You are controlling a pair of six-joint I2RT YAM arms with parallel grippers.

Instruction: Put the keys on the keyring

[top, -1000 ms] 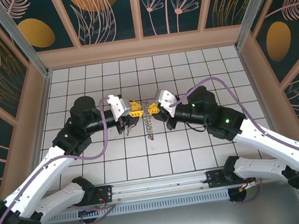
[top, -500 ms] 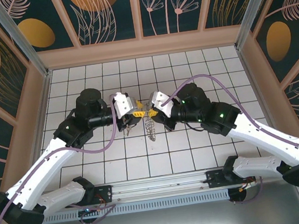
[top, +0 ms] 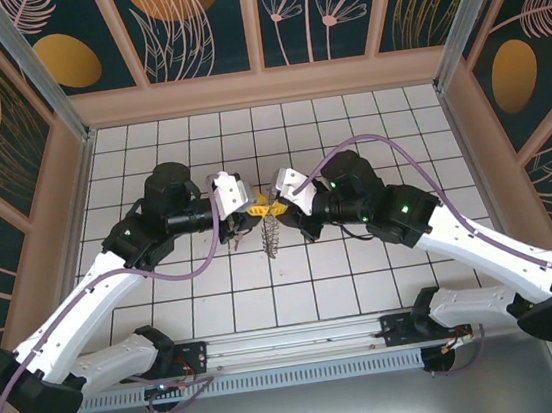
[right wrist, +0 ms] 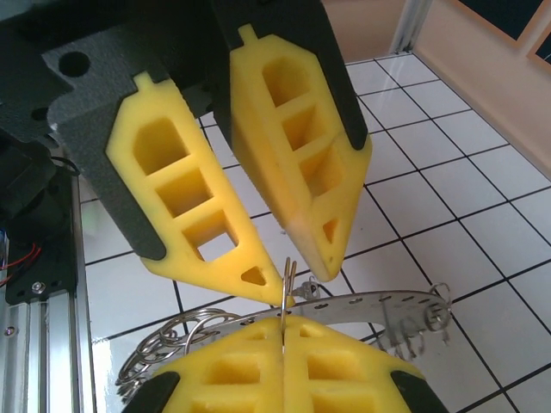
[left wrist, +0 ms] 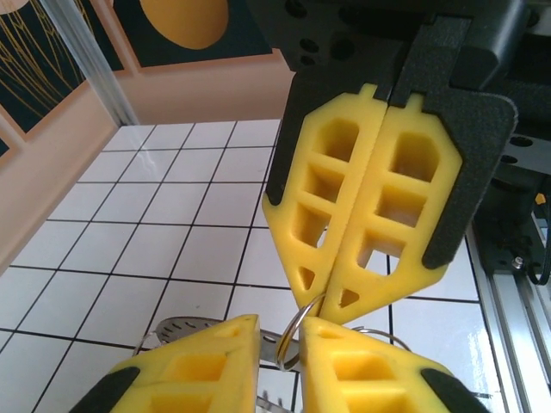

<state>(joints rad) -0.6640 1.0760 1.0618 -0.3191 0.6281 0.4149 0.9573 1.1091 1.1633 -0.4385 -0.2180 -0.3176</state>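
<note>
Both at keyring (right wrist: 379,304): right gripper (right wrist: 282,334) clamps it, left gripper (left wrist: 280,334) narrowly parted.

A desk (top: 346,117) of white tiles crossed by dark grid lines is seen under even, bright light. It is enclosed on the left, far and right by wall panels (top: 203,19) painted dark teal with peach and gold leaves and discs, set in pale wooden framing (top: 261,85). Silvery metal posts (top: 30,63) are fixed at the far corners, and a metal rail (top: 292,338) is laid along the near edge.
</note>
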